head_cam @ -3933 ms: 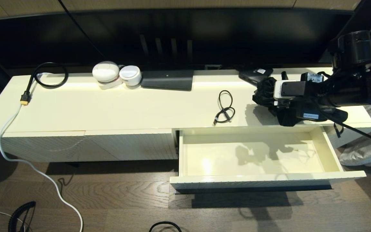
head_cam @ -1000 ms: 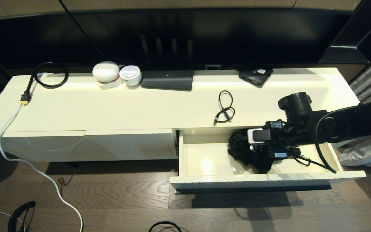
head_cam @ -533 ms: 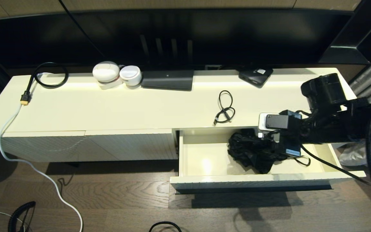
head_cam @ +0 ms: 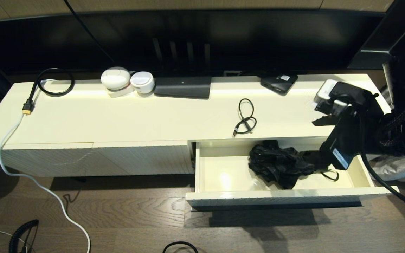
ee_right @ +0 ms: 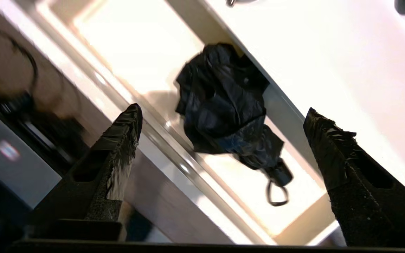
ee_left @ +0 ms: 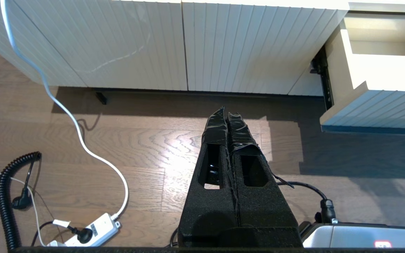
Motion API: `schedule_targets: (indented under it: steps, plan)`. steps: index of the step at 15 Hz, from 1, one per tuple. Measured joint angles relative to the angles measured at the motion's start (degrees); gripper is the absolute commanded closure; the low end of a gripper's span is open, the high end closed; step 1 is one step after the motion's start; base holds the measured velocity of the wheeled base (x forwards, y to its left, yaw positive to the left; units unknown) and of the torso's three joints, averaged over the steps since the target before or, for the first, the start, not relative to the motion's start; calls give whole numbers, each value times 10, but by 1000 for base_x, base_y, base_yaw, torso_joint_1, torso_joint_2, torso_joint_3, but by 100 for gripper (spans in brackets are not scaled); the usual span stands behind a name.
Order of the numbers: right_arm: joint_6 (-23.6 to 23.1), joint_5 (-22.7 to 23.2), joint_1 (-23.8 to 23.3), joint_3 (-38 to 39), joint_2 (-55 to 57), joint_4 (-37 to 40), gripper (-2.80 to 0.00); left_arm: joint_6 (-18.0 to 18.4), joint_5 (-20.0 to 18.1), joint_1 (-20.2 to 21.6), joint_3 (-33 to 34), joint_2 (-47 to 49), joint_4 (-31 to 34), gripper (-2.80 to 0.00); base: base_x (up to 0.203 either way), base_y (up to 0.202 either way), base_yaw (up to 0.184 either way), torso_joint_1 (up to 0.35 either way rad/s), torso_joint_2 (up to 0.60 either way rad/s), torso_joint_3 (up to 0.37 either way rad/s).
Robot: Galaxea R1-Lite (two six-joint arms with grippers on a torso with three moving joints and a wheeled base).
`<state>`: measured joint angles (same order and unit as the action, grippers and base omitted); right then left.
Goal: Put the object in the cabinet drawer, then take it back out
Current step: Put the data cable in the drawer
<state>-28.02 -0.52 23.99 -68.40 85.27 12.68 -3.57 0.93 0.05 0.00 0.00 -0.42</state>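
Inside the pulled-out cabinet drawer (head_cam: 360, 168), right of centre, lies a crumpled black folded umbrella (head_cam: 276, 165) with wrist loop. Above, right gripper (ee_right: 220, 116) spread; left gripper (ee_left: 227, 116) pressed together.

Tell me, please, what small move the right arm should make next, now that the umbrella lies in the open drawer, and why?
Probably bring the right gripper back down over the folded black umbrella. It lies loose in the open cabinet drawer, so the first half looks done, and the fingers are spread wide above it with nothing between them. The left gripper is parked, shut, above the floor.
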Motion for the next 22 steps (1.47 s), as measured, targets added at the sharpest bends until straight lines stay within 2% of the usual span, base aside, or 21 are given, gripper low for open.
schedule_targets:
  steps: [2,4,6,8,11,14,18,22]
  plan:
    - [96,-16,15,-22,7,-3,-280,0,0,0,0,0,0,0,0,0,0,0,0,0]
    - [173,-27,20,-45,28,-3,-280,0,0,0,0,0,0,0,0,0,0,0,0,0]
    - [223,-33,22,-78,60,-3,-280,0,0,0,0,0,0,0,0,0,0,0,0,0]
    - [253,-35,22,-113,97,-6,-280,0,0,0,0,0,0,0,0,0,0,0,0,0]
    - [269,-36,24,-158,164,-24,-280,0,0,0,0,0,0,0,0,0,0,0,0,0]
    - [270,-38,32,-187,227,-81,-280,0,0,0,0,0,0,0,0,0,0,0,0,0]
    - [278,-71,39,-227,299,-112,-280,0,0,0,0,0,0,0,0,0,0,0,0,0]
    - [279,-93,39,-246,346,-176,-280,0,0,0,0,0,0,0,0,0,0,0,0,0]
